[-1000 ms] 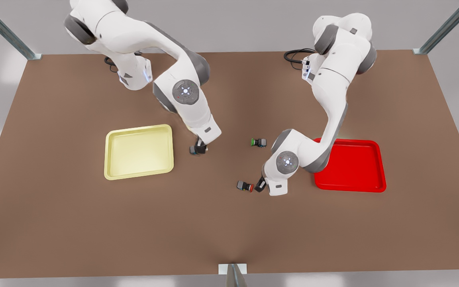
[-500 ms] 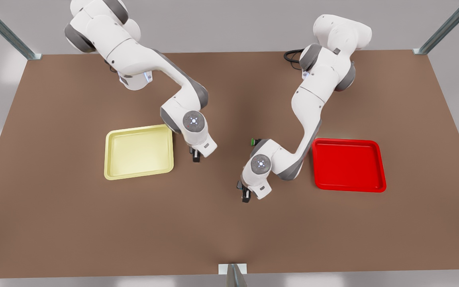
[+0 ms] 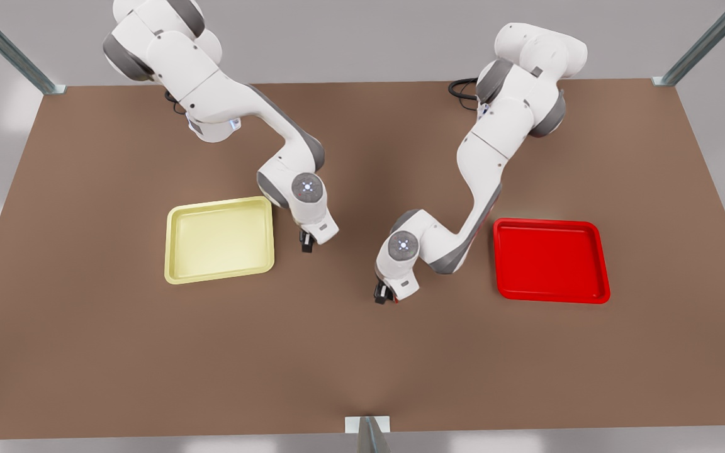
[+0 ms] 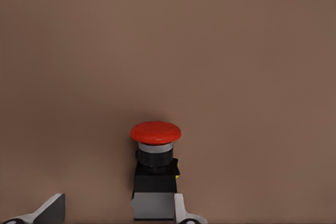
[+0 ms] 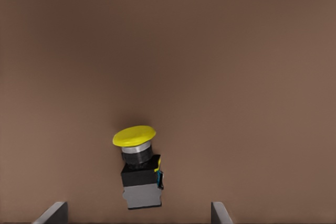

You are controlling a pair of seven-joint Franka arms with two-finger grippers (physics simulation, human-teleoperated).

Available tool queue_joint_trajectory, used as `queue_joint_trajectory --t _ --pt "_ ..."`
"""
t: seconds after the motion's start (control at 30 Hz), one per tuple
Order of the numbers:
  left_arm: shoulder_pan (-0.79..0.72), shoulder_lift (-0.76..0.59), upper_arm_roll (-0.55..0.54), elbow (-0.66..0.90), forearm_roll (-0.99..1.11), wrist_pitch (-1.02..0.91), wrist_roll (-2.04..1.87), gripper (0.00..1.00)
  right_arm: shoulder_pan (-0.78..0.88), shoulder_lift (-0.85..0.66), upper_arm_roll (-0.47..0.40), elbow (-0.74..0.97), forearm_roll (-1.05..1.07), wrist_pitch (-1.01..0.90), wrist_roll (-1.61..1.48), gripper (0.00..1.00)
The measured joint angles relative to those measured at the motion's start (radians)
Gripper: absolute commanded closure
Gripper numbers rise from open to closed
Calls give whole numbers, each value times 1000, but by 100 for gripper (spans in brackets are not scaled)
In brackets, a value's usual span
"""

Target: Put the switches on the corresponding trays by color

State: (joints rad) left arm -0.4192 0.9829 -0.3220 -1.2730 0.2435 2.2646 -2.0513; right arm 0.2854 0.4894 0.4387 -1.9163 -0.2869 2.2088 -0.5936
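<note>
red switch [image 4: 155, 169] sits between the wide left end effector [image 4: 113, 211]; yellow switch [image 5: 139, 167] between the wide right end effector [image 5: 139, 211].

- Two arms: glossy white rounded shells, dark grey joint bands.
- Wrist joints: round grey caps with small lit marks.
- Black cables coiled at bases.
- Fingertips [image 4: 50, 208]: pale grey, wedge-shaped.

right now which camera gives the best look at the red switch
The left wrist view: the red switch lies in plain sight there, red cap and dark body, with the left gripper open around its base. The front view shows a red sliver beside that gripper. The right wrist view shows the yellow switch instead.
</note>
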Motion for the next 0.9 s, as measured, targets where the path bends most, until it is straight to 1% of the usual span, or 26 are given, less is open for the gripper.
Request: queue_joint_trajectory --t 0.1,0.2,0.3,0.33,0.37,0.47,0.53,0.63,0.8,0.9 --pt "-7 19 0 30 3 1 -1 0 1 -16 -2 -44 -37 56 -2 0" --pt "12 -18 -3 31 25 -7 35 0 3 -28 -2 -62 -40 54 18 0" --pt "13 -16 -6 41 61 -6 186 1 9 -29 -2 -64 -50 52 101 0" --pt "24 -19 -5 35 68 -13 264 3 5 -21 -2 -68 -75 59 103 0" --pt "28 -35 -6 16 70 -20 350 3 2 -9 -2 -69 -94 64 101 0" --pt "69 -139 -5 -157 50 -22 689 2 3 18 -2 -60 -112 72 101 0" --pt "75 -163 -6 -209 26 -15 793 3 5 36 -2 -52 -113 87 103 0" --pt "75 -150 -20 -207 -3 29 802 4 2 73 -2 -47 -114 127 101 0" --pt "73 -147 -19 -200 -16 23 879 4 -3 80 -3 -50 -127 131 101 0" --pt "63 -139 -14 -200 -15 23 973 2 -3 81 -15 -52 -135 131 101 0"
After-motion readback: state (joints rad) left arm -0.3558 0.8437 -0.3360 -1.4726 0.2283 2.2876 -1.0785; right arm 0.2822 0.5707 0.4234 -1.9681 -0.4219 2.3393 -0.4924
